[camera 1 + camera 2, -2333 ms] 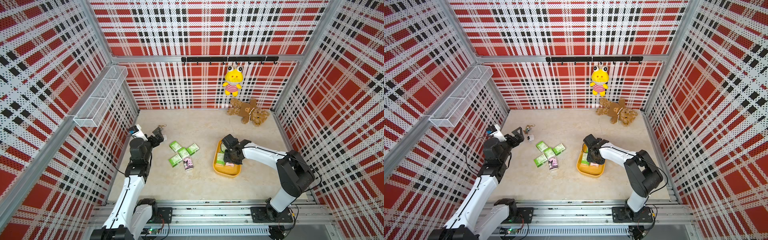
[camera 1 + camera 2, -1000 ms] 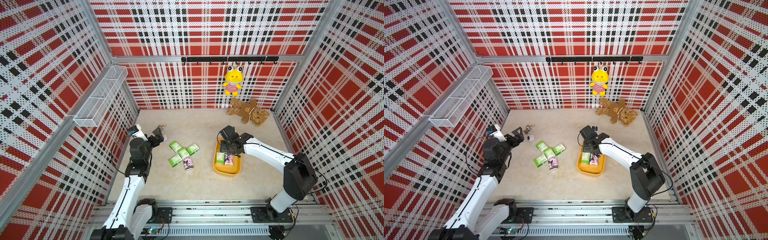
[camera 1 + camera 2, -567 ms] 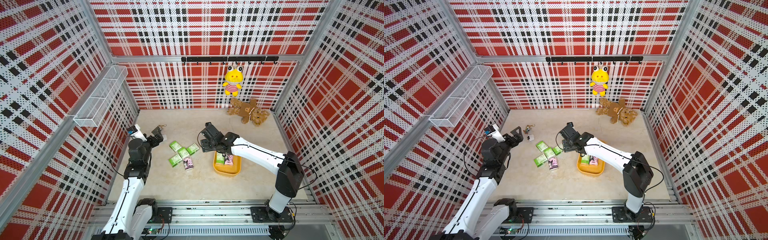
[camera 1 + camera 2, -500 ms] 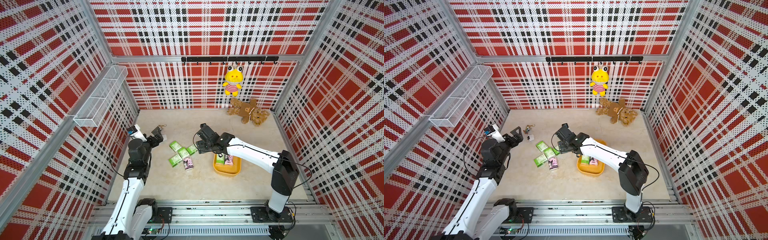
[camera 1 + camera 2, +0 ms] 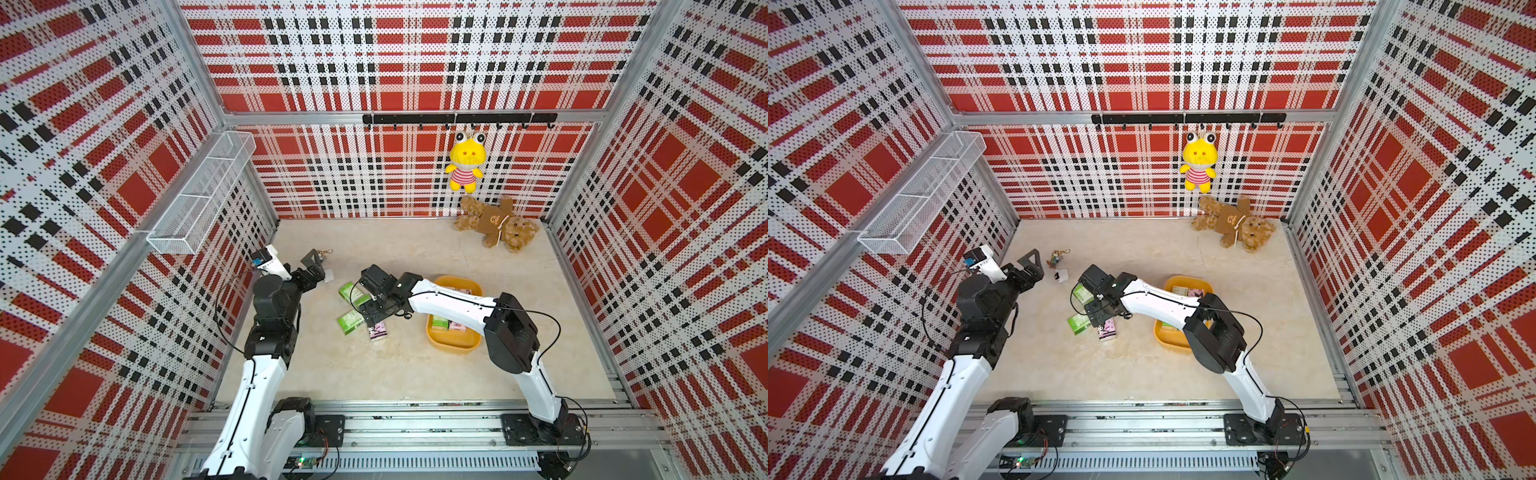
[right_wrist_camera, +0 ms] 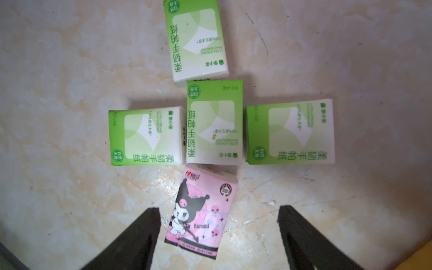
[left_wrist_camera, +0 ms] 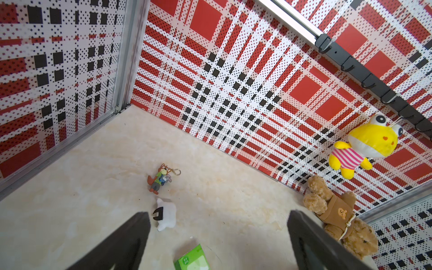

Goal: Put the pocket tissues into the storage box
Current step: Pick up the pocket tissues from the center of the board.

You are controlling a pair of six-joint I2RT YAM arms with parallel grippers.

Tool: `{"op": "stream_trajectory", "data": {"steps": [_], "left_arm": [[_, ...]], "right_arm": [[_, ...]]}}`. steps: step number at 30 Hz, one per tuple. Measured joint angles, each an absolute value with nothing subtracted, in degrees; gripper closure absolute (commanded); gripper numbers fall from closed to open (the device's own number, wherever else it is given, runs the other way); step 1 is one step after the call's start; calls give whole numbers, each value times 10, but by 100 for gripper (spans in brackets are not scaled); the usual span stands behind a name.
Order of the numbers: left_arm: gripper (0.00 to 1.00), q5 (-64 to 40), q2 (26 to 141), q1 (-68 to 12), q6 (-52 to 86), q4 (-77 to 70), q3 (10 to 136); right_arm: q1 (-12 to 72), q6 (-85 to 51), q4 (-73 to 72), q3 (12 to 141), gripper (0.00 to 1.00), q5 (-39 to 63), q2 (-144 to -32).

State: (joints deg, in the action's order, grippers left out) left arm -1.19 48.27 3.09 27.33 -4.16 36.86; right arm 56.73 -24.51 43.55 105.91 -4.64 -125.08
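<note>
Several green-and-white pocket tissues [image 6: 214, 121] lie in a cross on the floor, with a pink pack [image 6: 198, 224] at its near end. In both top views my right gripper [image 5: 372, 314] [image 5: 1099, 316] hovers over this cluster. It is open and empty [image 6: 218, 211], its jaws straddling the pink pack without touching it. The yellow storage box [image 5: 453, 345] [image 5: 1169, 338] sits to the right and holds a green pack [image 5: 439, 322] and a pink pack [image 5: 456, 325]. My left gripper [image 5: 313, 266] [image 7: 218, 213] is open and empty near the left wall, with one green pack [image 7: 192, 259] below it.
A small white plush [image 7: 166, 216] and a fox keychain [image 7: 161, 178] lie on the floor ahead of the left gripper. A brown teddy bear [image 5: 496, 226] lies at the back right, under a hanging yellow frog toy [image 5: 465, 166]. A white wire basket [image 5: 199, 199] hangs on the left wall.
My right arm has swung left from over the storage box to above the packs on the floor, its jaws opening wider. A pink pack stays in the box. The left arm has risen slightly.
</note>
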Motion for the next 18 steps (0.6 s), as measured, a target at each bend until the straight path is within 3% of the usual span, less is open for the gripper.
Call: {"op": "stream_trajectory", "data": {"steps": [18], "left_arm": [[1,-12,484,33,267,-40,369]], "right_arm": [[579,-236,484,1099,16,-7,-1308]]}}
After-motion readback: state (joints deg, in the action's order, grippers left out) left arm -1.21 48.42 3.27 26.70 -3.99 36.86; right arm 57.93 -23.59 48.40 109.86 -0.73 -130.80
